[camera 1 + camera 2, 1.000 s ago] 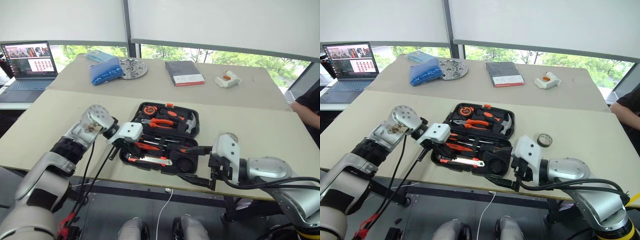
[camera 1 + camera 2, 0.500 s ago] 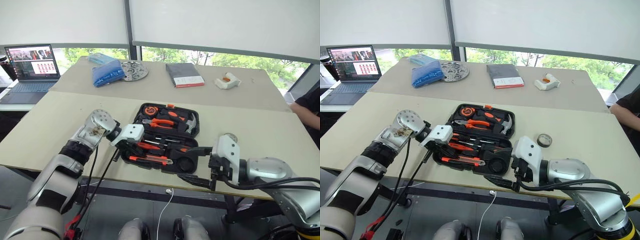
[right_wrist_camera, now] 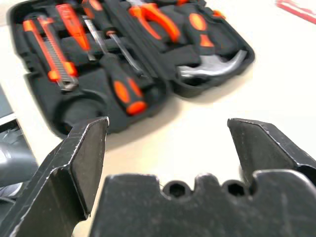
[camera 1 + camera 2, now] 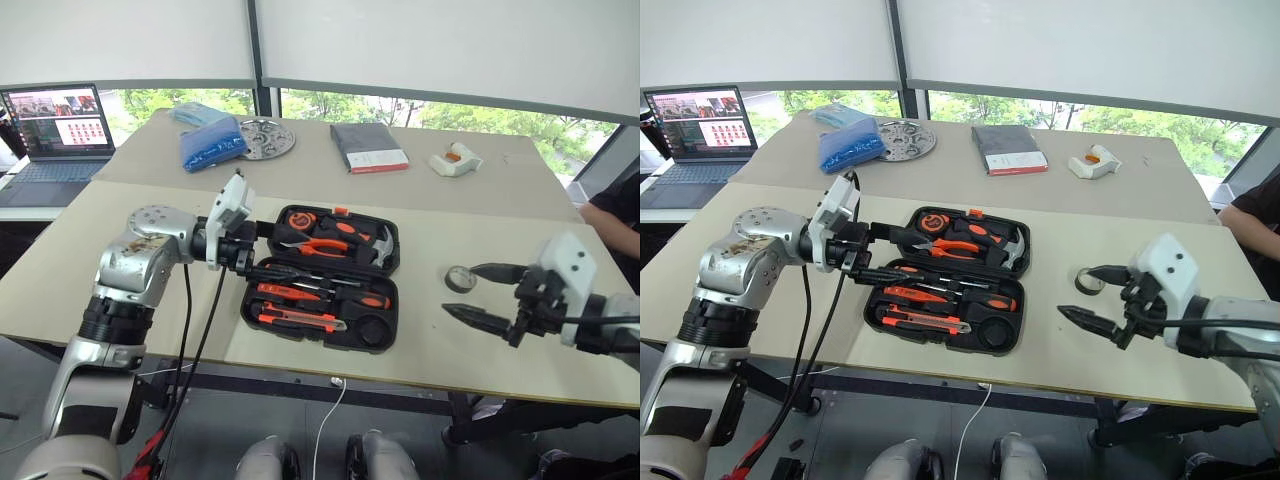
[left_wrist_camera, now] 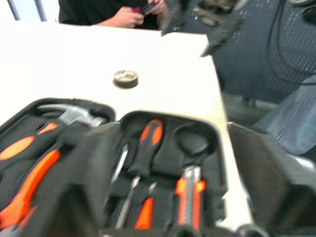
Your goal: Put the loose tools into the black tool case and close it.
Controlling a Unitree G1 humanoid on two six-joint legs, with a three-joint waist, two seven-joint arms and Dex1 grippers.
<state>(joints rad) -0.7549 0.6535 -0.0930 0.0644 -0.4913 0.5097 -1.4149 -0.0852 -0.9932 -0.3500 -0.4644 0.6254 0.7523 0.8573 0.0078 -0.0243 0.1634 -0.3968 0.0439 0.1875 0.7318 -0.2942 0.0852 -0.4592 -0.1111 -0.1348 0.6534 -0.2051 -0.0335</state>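
The black tool case (image 4: 396,303) lies open on the table, with orange-and-black screwdrivers (image 4: 300,293) and a utility knife (image 4: 298,320) in its near half. A small grey tape roll (image 4: 458,278) lies loose on the table to the right of the case. My left gripper (image 4: 280,250) hovers open over the case's left edge, pointing right, with nothing in it. My right gripper (image 4: 465,290) is open, its tips close to the tape roll but apart from it. In the right wrist view both fingers (image 3: 84,148) stand wide apart, facing the case (image 3: 29,89).
Pliers (image 4: 322,243) and a hammer (image 4: 378,245) sit in the case's far half. At the back are a laptop (image 4: 55,120), a blue bag (image 4: 210,145), a metal disc (image 4: 262,137), a dark grey book (image 4: 368,147) and a white object (image 4: 455,160). A person (image 4: 612,215) sits at the right edge.
My left gripper opened and rose off the case's near half. My right gripper swung right, from the case's front corner to the tape roll.
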